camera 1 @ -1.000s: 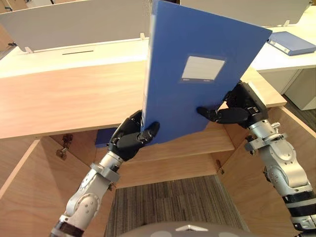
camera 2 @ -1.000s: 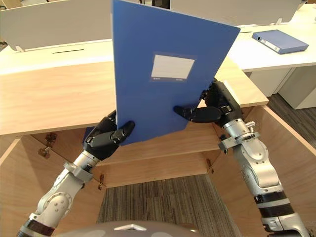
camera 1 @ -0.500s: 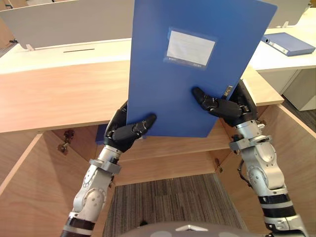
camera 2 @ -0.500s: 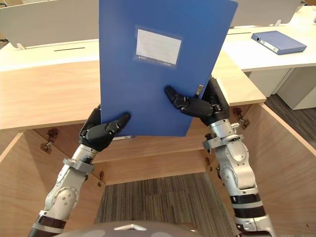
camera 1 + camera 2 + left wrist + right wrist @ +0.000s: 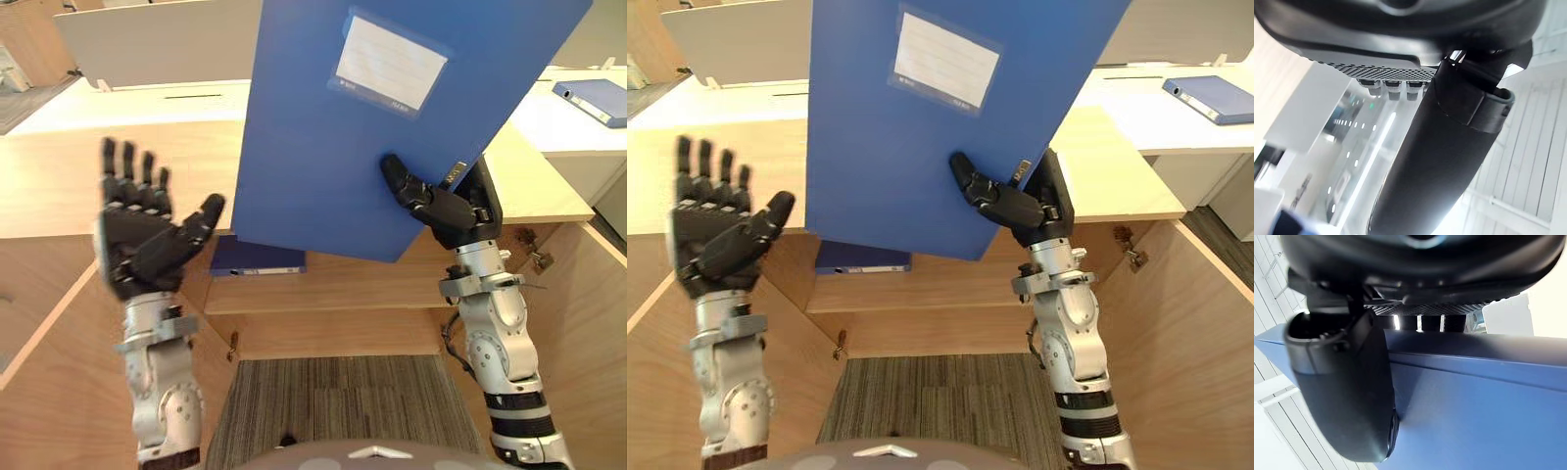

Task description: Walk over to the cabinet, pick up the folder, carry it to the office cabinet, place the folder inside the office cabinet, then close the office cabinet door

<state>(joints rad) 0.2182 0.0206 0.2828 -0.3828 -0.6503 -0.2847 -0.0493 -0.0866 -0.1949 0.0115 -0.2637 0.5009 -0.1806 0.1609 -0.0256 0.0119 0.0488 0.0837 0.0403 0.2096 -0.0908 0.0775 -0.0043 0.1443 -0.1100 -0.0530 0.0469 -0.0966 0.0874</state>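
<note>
- Office cabinet (image 5: 118,186): stands directly ahead with both doors swung open. Its shelf (image 5: 343,284) is bare except for a second blue folder (image 5: 257,258) lying flat at the left end.
- Folder (image 5: 333,147): held in the air above and in front of the cabinet opening, upright and tilted, with its label face towards the head camera. It is not inside the cabinet and touches no part of it.
- Right hand (image 5: 446,208): pinches the folder at its lower right edge, thumb across the front face and fingers behind. The right wrist view confirms the thumb (image 5: 1347,396) pressed flat on the blue cover.
- Left hand (image 5: 137,240): raised to the left of the folder, palm towards the camera, fingers spread and straight, clear of the folder and holding nothing.
- Progress, as judged: pick-up and carry appear complete. Still to do are lowering the folder onto the shelf, releasing it, and closing the doors.
- Change from half a second ago: both hands gripped the folder's lower edge then. The left hand has since let go and lifted away, so the right hand alone bears the folder, which now leans further over.
</note>
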